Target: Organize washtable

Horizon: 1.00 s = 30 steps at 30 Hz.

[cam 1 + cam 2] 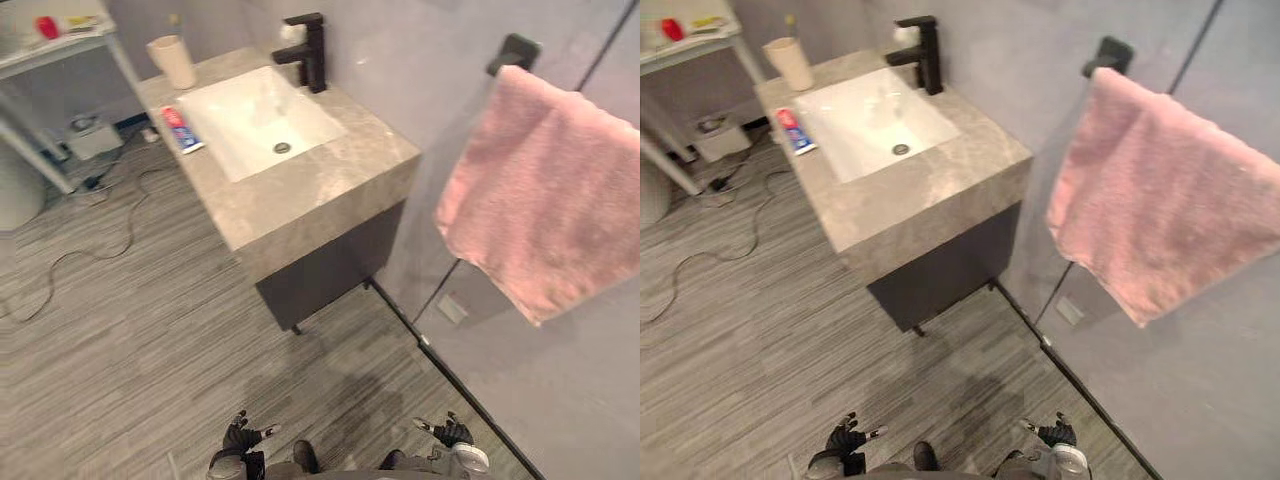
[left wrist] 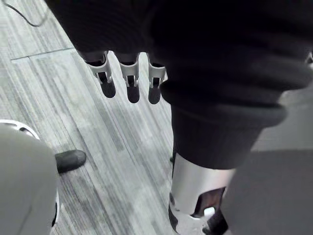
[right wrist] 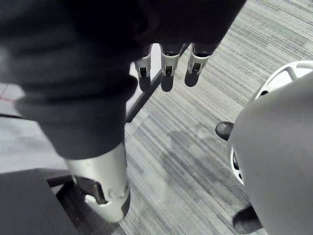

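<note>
My left robot hand (image 1: pixel 238 438) and right robot hand (image 1: pixel 452 432) are hanging empty, fingers relaxed; I am needing a square approach to the beige stone worktop (image 1: pixel 330 185).

Soft, even light thru-out; mild glare in basin (image 1: pixel 240 130); floor (image 1: pixel 150 340) darker under washtable (image 1: pixel 330 180).

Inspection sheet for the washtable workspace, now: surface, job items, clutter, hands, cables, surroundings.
Surface: marble countertop, white basin empty, black faucet behind it.
Job's things: cup upright at the far left corner; toothpaste tube flat beside the basin's left edge.
Clutter: nothing seen.
Hands: left hand and right hand low over the floor, open, empty.
Cables: thin cable loops on the floor left of the countertop.
Surroundings: pink towel hanging at right; white shelf, white box far left.
</note>
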Motion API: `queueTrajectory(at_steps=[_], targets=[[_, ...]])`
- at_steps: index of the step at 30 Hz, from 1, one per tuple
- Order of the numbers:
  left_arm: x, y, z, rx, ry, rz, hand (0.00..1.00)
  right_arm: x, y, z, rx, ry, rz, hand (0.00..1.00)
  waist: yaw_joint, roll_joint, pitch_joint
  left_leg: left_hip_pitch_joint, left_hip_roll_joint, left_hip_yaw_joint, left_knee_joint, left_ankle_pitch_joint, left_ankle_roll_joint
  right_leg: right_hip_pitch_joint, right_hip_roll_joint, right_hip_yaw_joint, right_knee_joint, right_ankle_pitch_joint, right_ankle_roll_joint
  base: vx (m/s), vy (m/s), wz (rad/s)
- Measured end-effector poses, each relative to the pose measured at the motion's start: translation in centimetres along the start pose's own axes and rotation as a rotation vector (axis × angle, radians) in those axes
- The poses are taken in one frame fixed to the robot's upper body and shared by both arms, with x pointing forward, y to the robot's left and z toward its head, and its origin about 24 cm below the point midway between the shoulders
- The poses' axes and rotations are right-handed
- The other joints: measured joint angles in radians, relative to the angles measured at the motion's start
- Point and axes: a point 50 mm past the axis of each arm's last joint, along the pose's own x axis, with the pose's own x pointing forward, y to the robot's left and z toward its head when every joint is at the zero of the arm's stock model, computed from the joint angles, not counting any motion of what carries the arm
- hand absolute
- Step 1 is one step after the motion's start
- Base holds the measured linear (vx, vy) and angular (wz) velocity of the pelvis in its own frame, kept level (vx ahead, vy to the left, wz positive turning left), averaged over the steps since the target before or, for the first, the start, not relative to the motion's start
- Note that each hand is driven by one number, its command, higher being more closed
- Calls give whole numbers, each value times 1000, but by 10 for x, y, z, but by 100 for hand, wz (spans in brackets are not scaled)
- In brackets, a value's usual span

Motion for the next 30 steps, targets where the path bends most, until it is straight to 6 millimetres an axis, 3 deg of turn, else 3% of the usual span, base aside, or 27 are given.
queueTrajectory(at_steps=[1, 2, 6, 10, 11, 12, 13, 14, 15, 16, 19, 21, 22, 23, 25, 26, 27, 28, 29, 30], targets=[[-1, -3, -3, 5, 14, -6, 0, 0, -1, -1, -2, 3, -3, 0, 0, 6, 3, -8, 23, 129, 10, -51, 63, 9, -1, -58, 13, -7, 6, -171, 126, 114], [-1, -2, -4, -2, 22, -4, 0, 0, -2, -1, -1, 6, -5, 0, 4, -4, 6, -7, 31, 177, 26, -51, 60, 28, -13, -91, 22, -10, 10, -146, 91, 112], [0, 13, -8, -37, 44, 51, 0, 1, 9, 6, 2, -10, 20, 0, 6, -29, 18, -7, -2, 179, -8, -54, 65, 50, -38, -128, 36, -32, 37, -155, 95, 68], [1, 21, -7, -61, 44, 78, 0, -2, 6, -4, -8, 12, 17, 0, 7, -62, 23, 11, -41, 235, -4, -77, 97, 52, -112, -133, 119, -81, 106, 39, 118, 34], [2, 25, -6, -53, 41, 87, 0, -2, 7, -5, -3, 16, 18, 0, 6, -85, 23, 15, -67, 204, -4, -84, 108, 44, -164, -108, 210, -57, 95, 143, 99, 63], [2, 27, -6, -48, 42, 90, 0, -2, 4, -5, 0, 14, 12, 0, 1, -100, 25, 14, -96, 162, 16, -105, 120, 8, -228, 0, 346, -46, 44, 127, 78, 80], [2, 25, -6, -52, 42, 87, 0, -1, 0, -3, -4, 5, 4, 0, -1, -96, 28, 10, -101, 134, 32, -115, 134, -36, -242, 99, 428, -18, -7, 187, 136, 108], [2, 26, -6, -48, 41, 87, 0, -1, -3, -1, -12, -4, -1, 0, -6, -80, 32, 19, -99, 84, 48, -124, 145, -118, -226, 271, 547, 41, -78, 215, 124, 140], [3, 27, -4, -40, 43, 90, 0, 0, -6, 3, -16, -23, -7, 0, -20, -62, 47, 21, -80, 13, 54, -132, 155, -187, -129, 454, 621, -57, 11, 258, 100, 172], [3, 34, -3, -38, 43, 107, 0, 0, -4, 6, -18, -34, -3, 0, -21, -70, 63, 23, -78, -41, 69, -147, 167, -239, -60, 510, 643, -136, 14, 218, 32, 157], [4, 39, -3, -54, 55, 127, 0, 0, -4, 12, 1, -68, -4, 0, -19, -81, 101, 76, -117, -124, 69, -180, 154, -352, -4, 506, 579, -172, -10, 267, 56, 112], [4, 36, -3, -62, 57, 121, 0, 0, -7, 13, -1, -80, -12, 0, -24, -65, 119, 114, -125, -152, 66, -218, 135, -413, 55, 513, 444, -146, -4, 315, 75, 65], [4, 34, -4, -65, 58, 116, 0, -1, -9, 9, -1, -69, -15, 0, -29, -60, 120, 140, -130, -168, 56, -247, 111, -439, 93, 524, 336, -95, 3, 309, 47, 70], [4, 32, -4, -71, 59, 114, 0, -2, -9, 3, 2, -54, -17, 0, -36, -61, 122, 160, -135, -183, 58, -266, 109, -453, 107, 536, 274, -65, 4, 565, 44, 101], [4, 26, -5, -106, 61, 108, 0, -8, -13, -16, 28, 0, -33, 0, -50, -60, 119, 197, -147, -239, 85, -322, 112, -481, 121, 559, 299, -46, -20, 641, 0, 104], [2, 21, -10, -148, 80, 108, 0, -12, -20, -25, 33, 13, -51, 0, -57, -50, 112, 197, -134, -259, 175, -373, 65, -474, 132, 532, 337, -38, -56, 689, -38, 106], [3, 20, -8, -189, 76, 116, 0, -15, -21, -32, 36, 23, -55, 0, -62, -59, 102, 123, -121, -207, 385, -421, -8, -449, 139, 509, 296, 13, -100, 865, -60, 111], [3, 22, -5, -233, 65, 135, 0, -18, -24, -33, 43, 14, -65, 0, -60, -56, 89, 15, -69, -124, 677, -443, -33, -390, 145, 485, 223, 74, -156, 723, -13, 44], [3, 18, -4, -255, 64, 132, 0, -15, -28, -23, 35, -17, -73, 0, -48, -25, 88, -42, -3, -83, 798, -444, -38, -379, 175, 491, 213, 77, -170, 562, 41, 3], [3, 17, -2, -261, 57, 130, 0, -12, -25, -11, 55, -52, -69, 0, -48, -20, 85, -91, 60, -18, 894, -463, -32, -340, 191, 524, 177, 66, -154, 520, 115, -32]])
